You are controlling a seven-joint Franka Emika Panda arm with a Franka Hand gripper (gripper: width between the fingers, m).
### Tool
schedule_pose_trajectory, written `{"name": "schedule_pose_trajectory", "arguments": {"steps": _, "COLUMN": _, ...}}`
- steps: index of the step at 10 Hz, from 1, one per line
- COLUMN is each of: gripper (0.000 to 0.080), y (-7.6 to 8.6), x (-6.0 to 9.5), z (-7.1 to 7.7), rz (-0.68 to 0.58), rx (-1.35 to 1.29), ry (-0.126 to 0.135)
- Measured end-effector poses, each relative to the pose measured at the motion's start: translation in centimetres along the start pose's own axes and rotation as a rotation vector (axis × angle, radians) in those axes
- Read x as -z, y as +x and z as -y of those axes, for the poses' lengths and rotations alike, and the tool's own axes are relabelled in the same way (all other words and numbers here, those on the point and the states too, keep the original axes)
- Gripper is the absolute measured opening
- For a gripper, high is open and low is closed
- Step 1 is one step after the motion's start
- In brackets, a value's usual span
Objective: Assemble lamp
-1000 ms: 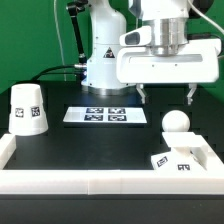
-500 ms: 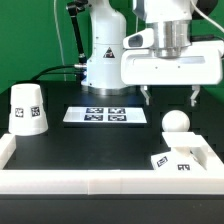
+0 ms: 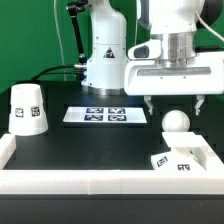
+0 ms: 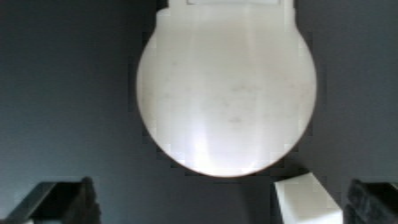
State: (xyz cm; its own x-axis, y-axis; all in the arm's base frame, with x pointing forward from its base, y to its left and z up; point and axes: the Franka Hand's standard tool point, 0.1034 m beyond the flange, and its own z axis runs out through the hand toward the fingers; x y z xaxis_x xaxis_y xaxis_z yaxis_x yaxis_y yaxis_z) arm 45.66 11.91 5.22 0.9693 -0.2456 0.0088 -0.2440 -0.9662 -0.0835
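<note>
The bulb, a smooth white ball, is seen just below the gripper, whose fingers are spread wide.

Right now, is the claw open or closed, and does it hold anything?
Claw: open, holding nothing, with its fingers wide apart above the bulb.

No words or numbers can be read. Black-and-white square tags are carried by the shade, the base and the marker board. A small triangular sign is borne by the robot arm.
</note>
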Motion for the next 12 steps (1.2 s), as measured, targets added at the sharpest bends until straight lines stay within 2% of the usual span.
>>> {"name": "schedule_pose_trajectory", "arguments": {"steps": 1, "gripper": 0.0700, "y": -0.20, "x": 0.07, "z": -0.33, "rz": 0.078, "rx": 0.015, "ry": -0.015}}
{"name": "schedule_pose_trajectory", "arguments": {"steps": 5, "gripper": 0.0700, "y": 0.05, "x": 0.46, "z": -0.14, "rz": 0.323, "rx": 0.053, "ry": -0.040}}
{"name": "schedule_pose_trajectory", "arguments": {"steps": 7, "gripper": 0.0700, "y": 0.76, "x": 0.44, "z": -0.03, "rz": 0.419, "rx": 0.067, "ry": -0.026}}
{"name": "schedule_pose_trajectory", "arguments": {"steps": 10, "gripper": 0.0700, "y": 0.03, "x": 0.36, "z": -0.46, "rz": 0.610, "rx": 0.056, "ry": -0.046}}
{"name": "schedule_pose_trajectory", "arguments": {"steps": 12, "gripper": 0.0700, "y": 0.24, "x": 0.08, "z": 0.50, "rz": 0.633, "rx": 0.059, "ry": -0.050}}
